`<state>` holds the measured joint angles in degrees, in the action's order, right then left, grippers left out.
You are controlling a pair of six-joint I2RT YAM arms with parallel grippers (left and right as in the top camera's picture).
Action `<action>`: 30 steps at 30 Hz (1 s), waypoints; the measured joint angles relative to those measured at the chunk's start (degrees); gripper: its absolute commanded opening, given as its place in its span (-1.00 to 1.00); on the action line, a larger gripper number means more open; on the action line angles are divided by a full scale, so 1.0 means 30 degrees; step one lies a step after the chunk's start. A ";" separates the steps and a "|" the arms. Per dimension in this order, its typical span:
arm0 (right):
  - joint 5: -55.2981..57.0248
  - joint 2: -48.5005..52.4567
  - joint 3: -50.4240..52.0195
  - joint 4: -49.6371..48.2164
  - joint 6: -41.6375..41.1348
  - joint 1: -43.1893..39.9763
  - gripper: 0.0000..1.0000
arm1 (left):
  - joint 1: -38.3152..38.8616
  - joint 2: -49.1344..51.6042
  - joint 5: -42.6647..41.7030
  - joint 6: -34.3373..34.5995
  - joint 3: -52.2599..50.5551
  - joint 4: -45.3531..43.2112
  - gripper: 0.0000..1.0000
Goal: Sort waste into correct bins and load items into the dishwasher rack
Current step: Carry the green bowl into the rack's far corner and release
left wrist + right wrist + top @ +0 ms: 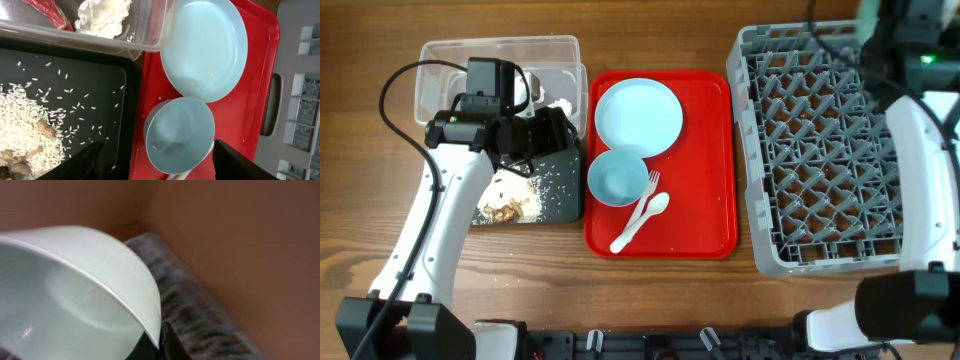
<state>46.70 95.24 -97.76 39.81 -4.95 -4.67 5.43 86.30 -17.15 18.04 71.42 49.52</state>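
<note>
We see the mint green bowl [75, 295] filling the blurred right wrist view, its rim clenched by the right gripper [159, 342] at the far right corner of the dishwasher rack [825, 150]; left of the rack, the red tray [705, 150] carries the pale blue plate [638, 115] at the far end, the pale blue bowl [617, 178] just nearer, and the white fork [649, 188] and spoon [640, 222] beside it; further left, the black tray [100, 90] holds rice crumbs [25, 120] and brown scraps [42, 129]; beyond it, the clear tub [150, 45] holds the red wrapper [50, 12] and a white tissue [102, 15]; the left gripper [160, 167] hovers released, fingers [82, 162] spread wide, over the black tray's right edge.
</note>
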 measured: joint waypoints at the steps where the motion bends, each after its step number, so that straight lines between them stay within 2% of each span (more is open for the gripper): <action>1: 0.1814 0.0299 0.0015 -0.1049 -0.0022 -0.0488 -0.91 | 0.0000 0.0000 0.0000 0.0000 0.0000 -0.0051 0.41; 3: 0.4000 0.1013 0.0015 -0.2346 0.0022 -0.1282 -0.91 | 0.0000 0.0000 -0.0007 0.0000 0.0000 -0.0007 0.41; 6: 0.5275 0.2608 0.0022 -0.4124 0.1384 -0.2543 -0.91 | 0.0000 0.0000 0.0000 0.0000 0.0000 -0.0044 0.42; 12: 0.5909 0.6404 0.0022 -0.6674 0.4386 -0.4634 -0.92 | 0.0000 0.0000 0.0000 0.0000 0.0000 -0.0073 0.42; 18: 0.5697 0.8932 0.0022 -0.7453 0.5442 -0.5034 -0.91 | 0.0000 0.0000 0.0000 0.0000 0.0000 -0.0066 0.42; 24: 0.5442 0.9194 0.0022 -0.7614 0.5472 -0.4998 -0.91 | 0.0000 0.0000 0.0000 0.0000 0.0000 -0.0066 0.42; 30: 0.5683 0.9202 0.0036 -0.9107 0.5982 -0.4998 -0.91 | 0.0000 0.0000 -0.0007 0.0022 0.0000 -0.0058 0.43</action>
<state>63.75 122.85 -97.65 12.49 12.99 -19.66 5.43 86.30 -17.17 18.11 71.42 49.34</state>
